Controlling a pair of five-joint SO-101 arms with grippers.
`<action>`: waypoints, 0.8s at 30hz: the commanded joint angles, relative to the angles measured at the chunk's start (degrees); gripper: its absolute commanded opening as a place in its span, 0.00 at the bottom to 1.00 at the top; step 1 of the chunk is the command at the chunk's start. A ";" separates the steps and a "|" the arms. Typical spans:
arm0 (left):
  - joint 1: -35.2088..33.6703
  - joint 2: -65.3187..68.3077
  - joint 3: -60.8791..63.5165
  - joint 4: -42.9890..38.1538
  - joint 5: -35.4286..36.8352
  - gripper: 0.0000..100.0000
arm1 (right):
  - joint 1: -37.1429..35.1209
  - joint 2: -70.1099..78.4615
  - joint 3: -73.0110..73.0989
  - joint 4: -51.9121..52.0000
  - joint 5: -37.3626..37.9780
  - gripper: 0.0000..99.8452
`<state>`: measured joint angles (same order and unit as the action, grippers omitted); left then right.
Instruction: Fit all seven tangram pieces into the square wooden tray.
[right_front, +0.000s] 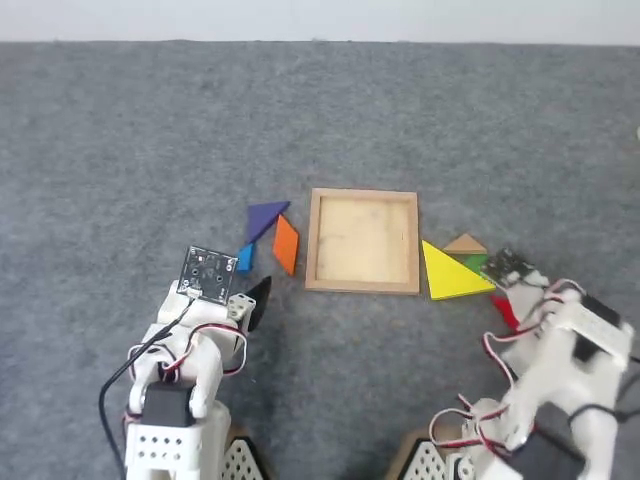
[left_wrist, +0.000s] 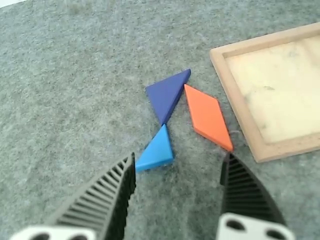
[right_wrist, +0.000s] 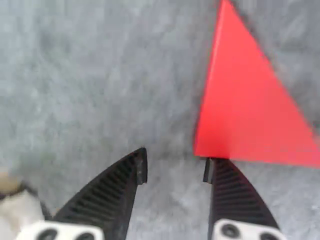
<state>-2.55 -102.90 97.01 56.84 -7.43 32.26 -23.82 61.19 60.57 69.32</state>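
The square wooden tray lies mid-table with nothing inside. Off its left side lie a purple triangle, an orange parallelogram and a small blue triangle. To its right are a big yellow triangle, a tan triangle, a green piece and a red triangle partly under an arm. My left gripper is open just short of the blue triangle. My right gripper is open low over the mat, one fingertip at the edge of the red triangle.
Grey felt covers the whole table. In the left wrist view the purple triangle and orange parallelogram lie close together beside the tray rim. Both arm bases stand at the near edge.
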 joint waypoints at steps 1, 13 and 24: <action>-0.18 -0.88 -0.57 0.53 -0.26 0.27 | -6.29 2.59 -5.10 -5.76 -14.07 0.19; -0.18 -0.88 -0.57 0.53 -0.26 0.27 | -6.73 17.98 -27.16 -4.88 -25.32 0.19; -0.18 -0.88 -0.57 0.53 -0.26 0.27 | -7.69 18.15 -27.34 7.78 16.79 0.28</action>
<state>-2.55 -102.90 97.01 56.84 -7.43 24.70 -5.45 36.57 64.97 72.75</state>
